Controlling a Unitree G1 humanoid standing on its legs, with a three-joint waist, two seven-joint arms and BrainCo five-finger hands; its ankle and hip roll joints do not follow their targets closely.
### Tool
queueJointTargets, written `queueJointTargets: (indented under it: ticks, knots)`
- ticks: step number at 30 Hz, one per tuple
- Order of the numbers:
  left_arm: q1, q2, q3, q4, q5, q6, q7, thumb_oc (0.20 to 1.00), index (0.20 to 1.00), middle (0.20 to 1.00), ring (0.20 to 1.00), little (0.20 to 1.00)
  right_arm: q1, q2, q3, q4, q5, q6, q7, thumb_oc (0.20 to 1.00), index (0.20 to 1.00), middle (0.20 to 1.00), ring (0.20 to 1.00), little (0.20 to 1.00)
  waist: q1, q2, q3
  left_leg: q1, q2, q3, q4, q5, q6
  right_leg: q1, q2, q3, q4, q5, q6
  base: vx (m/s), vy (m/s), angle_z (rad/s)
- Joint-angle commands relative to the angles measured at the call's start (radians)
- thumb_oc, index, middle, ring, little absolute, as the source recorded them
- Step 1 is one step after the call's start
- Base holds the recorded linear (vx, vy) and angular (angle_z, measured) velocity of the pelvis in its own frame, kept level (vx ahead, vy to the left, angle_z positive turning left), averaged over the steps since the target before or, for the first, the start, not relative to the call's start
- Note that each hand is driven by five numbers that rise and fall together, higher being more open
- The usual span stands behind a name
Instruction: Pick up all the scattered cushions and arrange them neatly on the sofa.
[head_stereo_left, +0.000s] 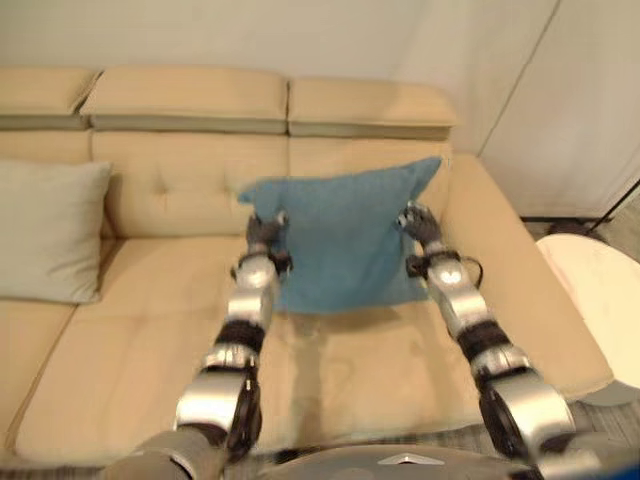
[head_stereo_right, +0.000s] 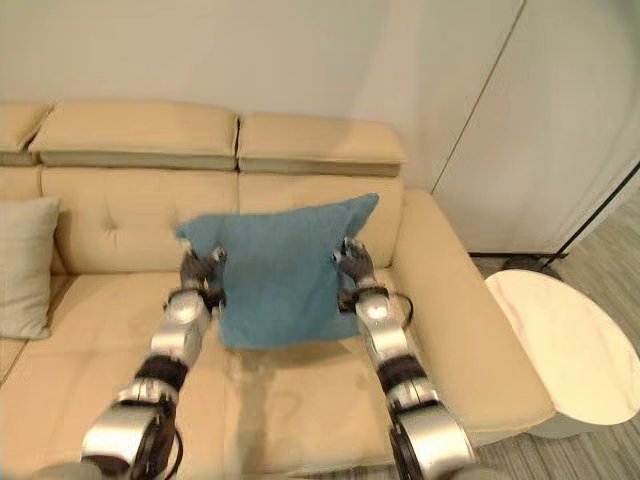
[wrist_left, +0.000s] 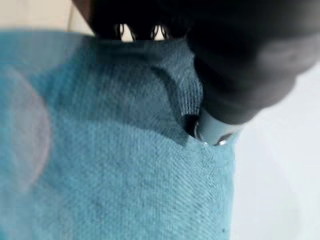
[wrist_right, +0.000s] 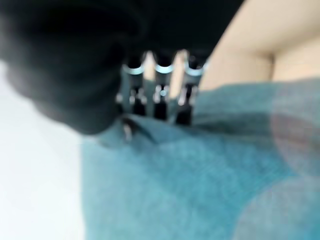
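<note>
You had the teal cushion (head_stereo_left: 345, 240) upright in the air, short of the sofa backrest (head_stereo_left: 190, 180), over the seat's right-hand section, its bottom edge above the seat cushion (head_stereo_left: 150, 330). It stood a bit tilted, with its upper right corner poking up toward the armrest side.

The cushion sat between both hands. The left hand (head_stereo_left: 265, 232) was at its left edge, about mid-height, and the right hand (head_stereo_left: 420, 225) was at its right edge, slightly higher. In the left wrist view the thumb (wrist_left: 215, 131) dug into the teal fabric and made a dent, with the fingers (wrist_left: 122, 32) over the far edge, so that hand was pinching the cushion. In the right wrist view the fingers (wrist_right: 160, 95) curled over the cushion's edge and the fabric puckered under them, so that hand was clamped on the cushion too.

A grey-beige pillow (head_stereo_left: 50, 230) leaned on the backrest at the sofa's left end, well apart from the teal one. The tan sofa (head_stereo_left: 120, 400) had three headrest pads (head_stereo_left: 185, 95) along the top. A round white side table (head_stereo_right: 560, 345) stood on the floor just beside the right armrest (head_stereo_right: 470, 320), with a white wall panel (head_stereo_right: 560, 120) behind it.
</note>
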Motion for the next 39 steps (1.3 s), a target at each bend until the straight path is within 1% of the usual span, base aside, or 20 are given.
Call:
queueJointTargets:
  ticks: [1, 2, 3, 4, 8, 13, 16, 22, 23, 24, 25, 27, 28, 29, 30, 31, 33, 36, 37, 39]
  knots:
    - [-0.536, 0.023, -0.184, 0.179, 0.031, -0.126, 0.002, 0.2, 0.2, 0.2, 0.2, 0.2, -0.445, 0.029, 0.063, 0.106, 0.091, -0.13, 0.016, 0.2, 0.2, 0.2, 0.2, 0.2, 0.019, -0.017, 0.12, -0.073, 0.023, 0.02, 0.026, -0.059, -0.037, -0.07, -0.02, 0.051, -0.036, 0.092, 0.054, -0.4, 0.136, 0.26]
    - [-0.603, 0.045, -0.22, 0.235, 0.027, -0.145, 0.006, 0.2, 0.2, 0.2, 0.2, 0.2, -0.509, 0.017, 0.095, 0.158, 0.098, -0.142, 0.013, 0.2, 0.2, 0.2, 0.2, 0.2, 0.017, -0.016, 0.135, -0.112, 0.014, 0.022, 0.025, -0.051, -0.037, -0.11, -0.018, 0.054, -0.037, 0.105, 0.061, -0.4, 0.136, 0.23]
    - [-0.607, 0.046, -0.22, 0.237, 0.026, -0.146, 0.005, 0.2, 0.2, 0.2, 0.2, 0.2, -0.513, 0.016, 0.094, 0.16, 0.098, -0.143, 0.013, 0.2, 0.2, 0.2, 0.2, 0.2, 0.016, -0.016, 0.134, -0.116, 0.014, 0.021, 0.027, -0.052, -0.036, -0.113, -0.018, 0.053, -0.037, 0.105, 0.061, -0.23, 0.129, -0.08]
    - [-0.719, 0.082, -0.281, 0.33, -0.004, -0.179, 0.002, 0.2, 0.2, 0.2, 0.2, 0.2, -0.621, -0.002, 0.128, 0.245, 0.124, -0.161, 0.006, 0.2, 0.2, 0.2, 0.2, 0.2, 0.011, -0.014, 0.146, -0.18, 0.002, 0.024, 0.017, -0.038, -0.034, -0.181, -0.023, 0.057, -0.038, 0.124, 0.076, -0.14, 0.122, -0.16]
    - [-0.871, 0.104, -0.366, 0.465, -0.074, -0.236, -0.014, 0.2, 0.2, 0.2, 0.2, 0.2, -0.788, -0.04, 0.208, 0.392, 0.136, -0.196, -0.008, 0.2, 0.2, 0.2, 0.2, 0.2, 0.009, 0.0, 0.158, -0.272, -0.021, 0.041, -0.022, -0.007, -0.047, -0.286, -0.034, 0.067, -0.038, 0.132, 0.105, -0.07, 0.155, -0.09]
    - [-0.978, 0.128, -0.422, 0.547, -0.128, -0.242, -0.033, 0.2, 0.2, 0.2, 0.2, 0.2, -0.924, -0.059, 0.253, 0.516, 0.141, -0.212, -0.021, 0.2, 0.2, 0.2, 0.2, 0.2, 0.006, 0.01, 0.163, -0.379, -0.037, 0.043, -0.023, 0.005, -0.067, -0.381, -0.051, 0.049, -0.038, 0.131, 0.135, 0.01, 0.108, 0.04]
    - [-1.037, 0.136, -0.449, 0.59, -0.167, -0.245, -0.021, 0.2, 0.2, 0.2, 0.2, 0.2, -1.015, -0.087, 0.303, 0.596, 0.123, -0.226, -0.07, 0.2, 0.2, 0.2, 0.2, 0.2, 0.006, 0.014, 0.162, -0.458, -0.048, 0.042, -0.023, 0.015, -0.082, -0.454, -0.075, 0.032, -0.038, 0.135, 0.166, 0.02, 0.107, 0.15]
    - [-1.074, 0.149, -0.431, 0.593, -0.204, -0.245, 0.023, 0.2, 0.2, 0.2, 0.2, 0.2, -1.066, -0.129, 0.321, 0.611, 0.112, -0.223, -0.11, 0.2, 0.2, 0.2, 0.2, 0.2, 0.017, 0.01, 0.14, -0.525, -0.063, 0.04, -0.023, 0.019, -0.086, -0.522, -0.097, 0.015, -0.038, 0.146, 0.195, 0.04, 0.07, 0.05]
    - [-1.084, 0.153, -0.427, 0.596, -0.209, -0.234, 0.028, 0.2, 0.2, 0.2, 0.2, 0.2, -1.074, -0.131, 0.316, 0.61, 0.118, -0.218, -0.106, 0.332, 0.332, 0.332, 0.332, 0.332, 0.017, 0.01, 0.136, -0.535, -0.064, 0.043, -0.023, 0.021, -0.088, -0.534, -0.101, 0.013, -0.038, 0.149, 0.198, 0.05, 0.04, 0.04]
    - [-1.098, 0.166, -0.419, 0.643, -0.233, -0.172, 0.02, 1.0, 1.0, 1.0, 1.0, 1.0, -1.092, -0.137, 0.312, 0.634, 0.13, -0.193, -0.094, 1.0, 1.0, 1.0, 1.0, 1.0, 0.016, 0.007, 0.129, -0.547, -0.065, 0.047, -0.023, 0.022, -0.091, -0.549, -0.107, 0.011, -0.038, 0.155, 0.207, 0.05, 0.04, 0.04]
    - [-1.1, 0.167, -0.42, 0.645, -0.234, -0.172, 0.019, 1.0, 1.0, 1.0, 1.0, 1.0, -1.094, -0.137, 0.312, 0.636, 0.131, -0.193, -0.093, 1.0, 1.0, 1.0, 1.0, 1.0, 0.016, 0.007, 0.128, -0.549, -0.065, 0.048, -0.023, 0.022, -0.091, -0.551, -0.107, 0.011, -0.038, 0.155, 0.207, 0.04, 0.034, 0.03]
    - [-1.12, 0.183, -0.401, 0.704, -0.282, -0.039, -0.029, 1.0, 1.0, 1.0, 1.0, 1.0, -1.12, -0.149, 0.328, 0.727, 0.119, -0.111, -0.086, 1.0, 1.0, 1.0, 1.0, 1.0, 0.022, 0.009, 0.122, -0.566, -0.074, 0.048, -0.023, 0.026, -0.092, -0.559, -0.118, 0.005, -0.038, 0.159, 0.215, 0.03, 0.031, 0.08]
    - [-1.121, 0.183, -0.401, 0.704, -0.282, -0.038, -0.03, 1.0, 1.0, 1.0, 1.0, 1.0, -1.122, -0.149, 0.329, 0.728, 0.119, -0.111, -0.086, 1.0, 1.0, 1.0, 1.0, 1.0, 0.022, 0.01, 0.122, -0.567, -0.074, 0.048, -0.023, 0.026, -0.092, -0.56, -0.119, 0.005, -0.038, 0.159, 0.215, 0.04, 0.043, 0.24]
    - [-1.123, 0.198, -0.401, 0.721, -0.287, 0.02, -0.044, 1.0, 1.0, 1.0, 1.0, 1.0, -1.129, -0.149, 0.331, 0.743, 0.116, -0.08, -0.084, 1.0, 1.0, 1.0, 1.0, 1.0, 0.025, 0.013, 0.123, -0.569, -0.079, 0.048, -0.023, 0.027, -0.093, -0.559, -0.122, 0.005, -0.038, 0.158, 0.216, 0.02, 0.026, 0.43]
    - [-1.124, 0.199, -0.401, 0.721, -0.287, 0.021, -0.045, 1.0, 1.0, 1.0, 1.0, 1.0, -1.13, -0.149, 0.331, 0.744, 0.116, -0.08, -0.084, 1.0, 1.0, 1.0, 1.0, 1.0, 0.024, 0.013, 0.123, -0.569, -0.079, 0.048, -0.023, 0.027, -0.093, -0.559, -0.122, 0.005, -0.038, 0.157, 0.216, 0.03, 0.041, 0.43]
    - [-1.114, 0.219, -0.42, 0.725, -0.271, 0.091, -0.06, 1.0, 1.0, 1.0, 1.0, 1.0, -1.132, -0.158, 0.341, 0.764, 0.094, -0.059, -0.095, 1.0, 1.0, 1.0, 1.0, 1.0, 0.025, 0.018, 0.125, -0.57, -0.082, 0.048, -0.023, 0.029, -0.094, -0.559, -0.125, 0.003, -0.038, 0.158, 0.216, 0.02, 0.024, -0.05]
    - [-1.113, 0.243, -0.419, 0.725, -0.267, 0.109, -0.031, 1.0, 1.0, 1.0, 1.0, 1.0, -1.129, -0.165, 0.345, 0.772, 0.079, -0.049, -0.103, 1.0, 1.0, 1.0, 1.0, 1.0, 0.028, 0.021, 0.126, -0.569, -0.084, 0.045, -0.023, 0.03, -0.095, -0.558, -0.129, 0.005, -0.038, 0.159, 0.216, 0.02, 0.02, -0.37]
    - [-1.113, 0.276, -0.412, 0.725, -0.272, 0.107, 0.018, 1.0, 1.0, 1.0, 1.0, 1.0, -1.123, -0.172, 0.342, 0.773, 0.07, -0.041, -0.115, 1.0, 1.0, 1.0, 1.0, 1.0, 0.031, 0.025, 0.13, -0.565, -0.087, 0.04, -0.023, 0.03, -0.094, -0.552, -0.131, 0.002, -0.038, 0.157, 0.216, 0.02, 0.003, 0.03]
    - [-1.117, 0.32, -0.402, 0.725, -0.295, 0.094, 0.039, 1.0, 1.0, 1.0, 1.0, 1.0, -1.12, -0.183, 0.338, 0.765, 0.066, -0.042, -0.126, 1.0, 1.0, 1.0, 1.0, 1.0, 0.03, 0.027, 0.134, -0.561, -0.088, 0.04, -0.023, 0.03, -0.094, -0.548, -0.133, 0.004, -0.038, 0.157, 0.216, 0.02, -0.002, 0.36]
    - [-1.111, 0.359, -0.403, 0.725, -0.308, 0.096, 0.032, 1.0, 1.0, 1.0, 1.0, 1.0, -1.122, -0.191, 0.336, 0.765, 0.063, -0.046, -0.129, 1.0, 1.0, 1.0, 1.0, 1.0, 0.028, 0.028, 0.138, -0.556, -0.085, 0.038, -0.023, 0.029, -0.094, -0.542, -0.132, 0.007, -0.038, 0.156, 0.216, 0.02, -0.005, 0.34]
